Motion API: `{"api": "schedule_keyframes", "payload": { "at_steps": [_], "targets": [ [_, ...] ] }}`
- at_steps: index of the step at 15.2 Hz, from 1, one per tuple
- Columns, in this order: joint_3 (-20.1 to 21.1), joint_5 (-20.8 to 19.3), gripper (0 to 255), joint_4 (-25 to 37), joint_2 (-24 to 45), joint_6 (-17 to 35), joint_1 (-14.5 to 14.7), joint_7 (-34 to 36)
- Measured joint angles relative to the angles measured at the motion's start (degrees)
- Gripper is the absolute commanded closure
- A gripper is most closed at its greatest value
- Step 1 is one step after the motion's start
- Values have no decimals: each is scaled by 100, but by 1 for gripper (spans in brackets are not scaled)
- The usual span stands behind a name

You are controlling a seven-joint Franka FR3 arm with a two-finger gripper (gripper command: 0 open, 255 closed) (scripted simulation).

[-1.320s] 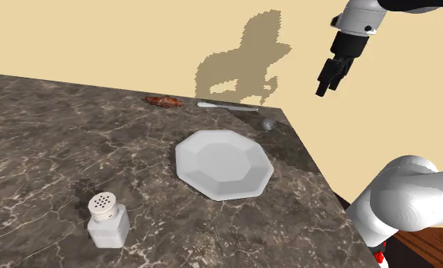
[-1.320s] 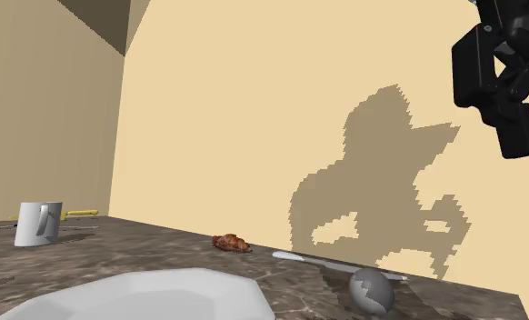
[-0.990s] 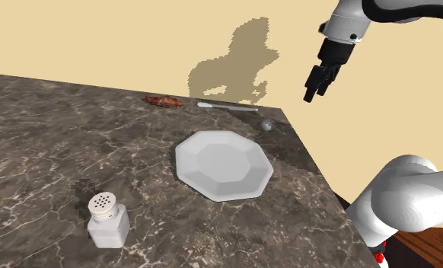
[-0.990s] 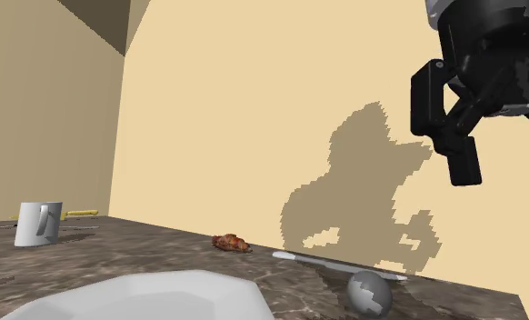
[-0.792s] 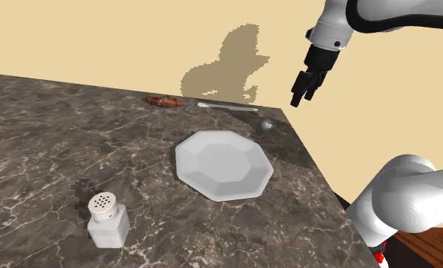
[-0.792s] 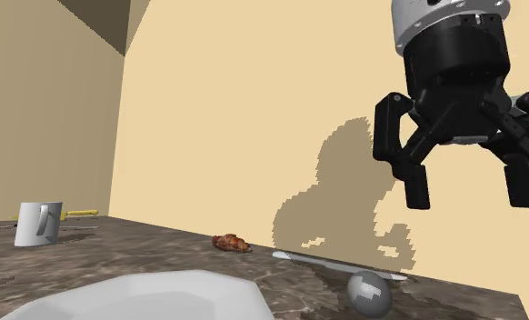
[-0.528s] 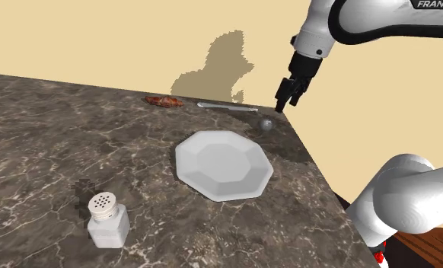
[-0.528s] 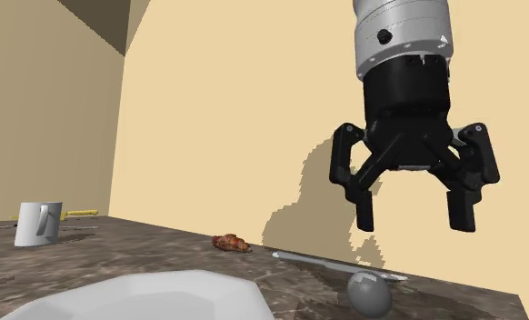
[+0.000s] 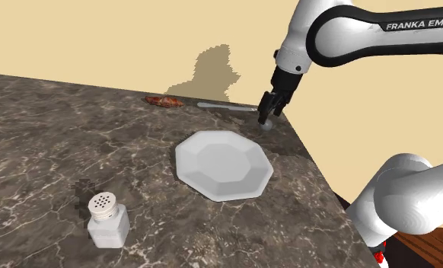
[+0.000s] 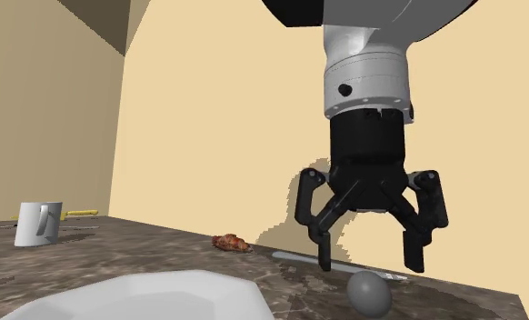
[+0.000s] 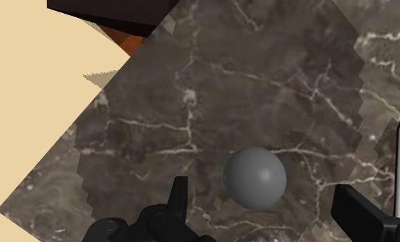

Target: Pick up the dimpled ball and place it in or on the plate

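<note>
At the tabletop's far corner (shoulder view): a small grey ball (image 9: pixel 267 124) rests on the tabletop (image 9: pixel 75 129), just beyond the plate (image 9: pixel 224 164) and apart from it.
Arm, shoulder view: the white arm (image 9: pixel 326 38) reaches down so the black jaws are directly over the ball; their spread is hard to read from this angle.
Other items, shoulder view: a white shaker (image 9: pixel 107 222) with a perforated cap stands well apart from the plate on the near side. A brown crinkled pastry (image 9: pixel 164 100) and a thin white utensil (image 9: pixel 226 106) lie along the tan wall (image 9: pixel 98 38).
Surfaces: tabletop dark brown with pale marble veining; plate white, eight-sided, shallow.
Jaws, second exterior view: wide open, holding nothing. The fingers (image 10: pixel 415 250) hang one on each side of the ball (image 10: pixel 370 294), tips about level with its top, no contact.
Extra in second exterior view: a white mug (image 10: pixel 38 223) with a handle stands far off at that view's left, with a yellow item (image 10: pixel 81 213) behind it.
Ball, wrist view: it lies on the veined stone about midway between the two fingers (image 11: pixel 180 196), touching neither.
Shape and axis: drawn as a plain smooth sphere, dimples too fine to tell; being round, it shows no long axis or facing.
Extra in wrist view: the tabletop's edge, with tan and an orange-brown strip (image 11: pixel 133 41) beyond it.
</note>
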Motion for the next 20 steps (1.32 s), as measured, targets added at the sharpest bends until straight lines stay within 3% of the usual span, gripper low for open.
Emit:
{"api": "schedule_keyframes", "payload": {
  "at_steps": [9,10,20],
  "targets": [
    [15,13,0,-252,61,316,4,-9],
    [15,13,255,-252,61,316,4,-9],
    [14,12,255,-251,60,317,3,-9]
  ]
}}
